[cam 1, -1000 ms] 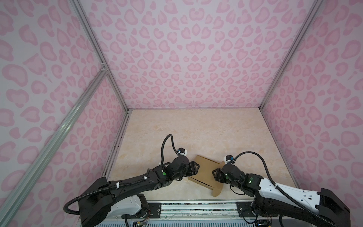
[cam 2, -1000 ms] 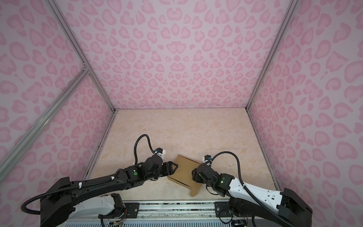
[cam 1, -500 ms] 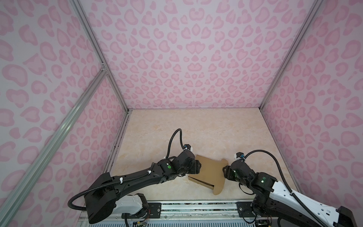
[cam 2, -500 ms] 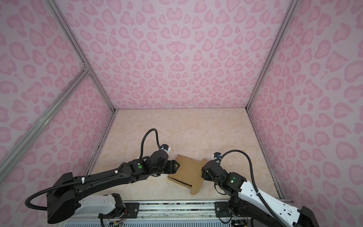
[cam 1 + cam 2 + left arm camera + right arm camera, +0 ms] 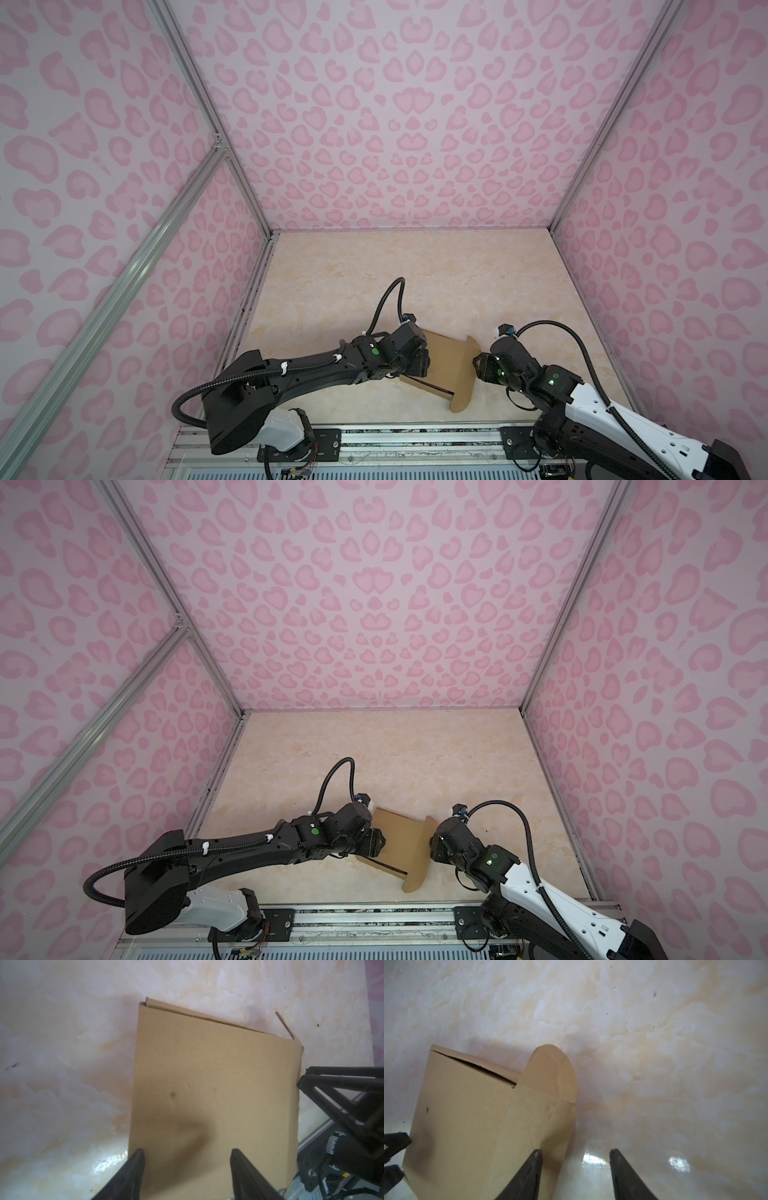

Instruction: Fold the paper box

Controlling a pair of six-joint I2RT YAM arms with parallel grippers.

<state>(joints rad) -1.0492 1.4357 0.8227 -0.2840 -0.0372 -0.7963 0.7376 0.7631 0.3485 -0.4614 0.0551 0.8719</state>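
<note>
The paper box (image 5: 444, 365) (image 5: 401, 841) is brown cardboard, lying closed near the table's front edge. A long flap (image 5: 464, 386) with a rounded tab (image 5: 550, 1072) sticks out along its right side. My left gripper (image 5: 423, 360) (image 5: 187, 1152) is open at the box's left edge, both fingers spread above the lid (image 5: 214, 1084). On the right, my right gripper (image 5: 478, 365) (image 5: 575, 1152) is open beside the flap. One finger is in front of the flap's edge, the other over bare table. Neither gripper holds anything.
The marbled table (image 5: 415, 282) stretches behind the box to the pink patterned back wall (image 5: 407, 124), with side walls close on both sides. A metal rail (image 5: 374, 436) runs along the front edge under both arm bases.
My right gripper has drawn back to the right off the box, uncovering the flap, and its jaws have narrowed. The left gripper has edged slightly further over the box's left edge.
</note>
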